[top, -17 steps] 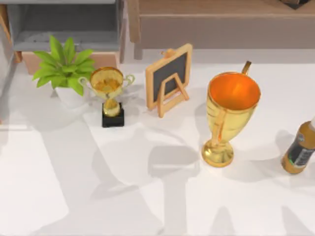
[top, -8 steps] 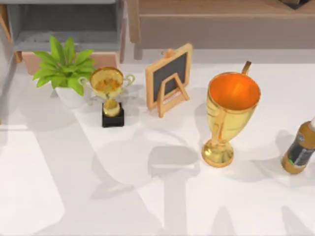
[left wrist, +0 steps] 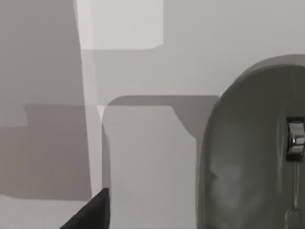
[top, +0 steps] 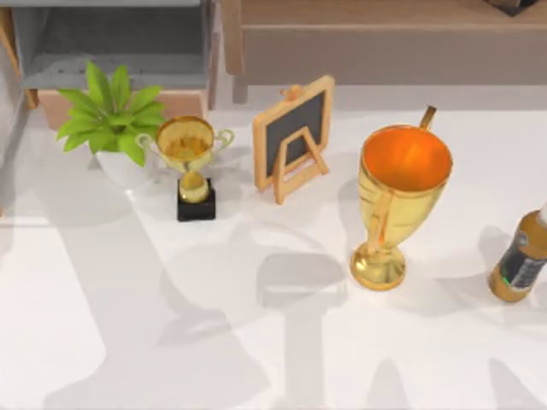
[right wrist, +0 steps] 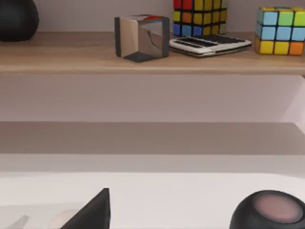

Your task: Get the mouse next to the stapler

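Task looks barely begun: the grey mouse (left wrist: 252, 148) lies on the white table (top: 128, 342), close under the left wrist camera, cut off at that picture's edge and ungrasped. No stapler made out among large gold cup (top: 402, 201), small trophy (top: 190, 162), chalkboard (top: 293, 135), plant (top: 111, 115). Whether either pincer is wide or narrow, cannot tell.

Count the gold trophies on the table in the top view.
2. The small trophy stands on a black base beside the potted plant at the table's left; the large trophy stands right of the chalkboard. Others may sit outside the frame.
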Motion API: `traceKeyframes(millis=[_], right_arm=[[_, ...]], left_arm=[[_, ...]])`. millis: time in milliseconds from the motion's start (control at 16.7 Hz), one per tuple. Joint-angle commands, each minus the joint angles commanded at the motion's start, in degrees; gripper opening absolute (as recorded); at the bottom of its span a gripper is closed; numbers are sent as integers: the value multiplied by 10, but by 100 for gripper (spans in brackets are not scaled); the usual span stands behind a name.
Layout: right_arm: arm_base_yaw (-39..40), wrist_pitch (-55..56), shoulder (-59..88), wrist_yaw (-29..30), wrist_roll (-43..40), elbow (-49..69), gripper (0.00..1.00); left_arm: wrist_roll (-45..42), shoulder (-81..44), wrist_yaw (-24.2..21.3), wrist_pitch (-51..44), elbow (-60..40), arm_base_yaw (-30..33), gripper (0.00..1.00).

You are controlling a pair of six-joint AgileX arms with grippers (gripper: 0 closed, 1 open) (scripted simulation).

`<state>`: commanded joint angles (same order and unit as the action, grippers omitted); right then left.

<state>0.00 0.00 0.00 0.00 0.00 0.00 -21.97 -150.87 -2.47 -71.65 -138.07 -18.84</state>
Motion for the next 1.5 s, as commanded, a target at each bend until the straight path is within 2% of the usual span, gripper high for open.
traceKeyframes(millis=[60,840,1500], right_arm=[[0,0,0,0,0,0,100],[0,0,0,0,0,0,100],[0,0,0,0,0,0,100]], left_arm=[[0,0,0,0,0,0,100],[0,0,0,0,0,0,2],[-2,5,0,-1,-1,-3,0]])
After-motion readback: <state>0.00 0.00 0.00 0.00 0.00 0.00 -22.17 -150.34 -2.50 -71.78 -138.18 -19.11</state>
